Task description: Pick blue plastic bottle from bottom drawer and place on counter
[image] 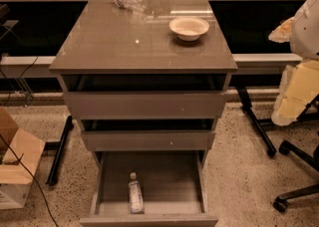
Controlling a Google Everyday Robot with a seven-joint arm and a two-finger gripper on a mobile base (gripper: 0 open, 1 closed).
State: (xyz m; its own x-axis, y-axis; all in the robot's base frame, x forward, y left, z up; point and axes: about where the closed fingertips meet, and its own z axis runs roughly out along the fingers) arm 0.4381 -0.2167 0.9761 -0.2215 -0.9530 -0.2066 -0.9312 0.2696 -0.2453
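The blue plastic bottle [135,194] lies lengthwise in the open bottom drawer [169,178], white cap pointing toward the back, left of the drawer's middle. The counter [124,42] is the glossy grey-brown top of the cabinet. My arm, with the gripper [289,106], hangs at the right edge of the view, level with the upper drawers and well to the right of the cabinet. It is far from the bottle and holds nothing that I can see.
A wrinkly clear bottle [128,0] lies at the counter's back edge and a white bowl [189,27] stands at its back right. The two upper drawers are slightly open. A cardboard box [15,161] and cables sit left; office chair legs [294,171] are right.
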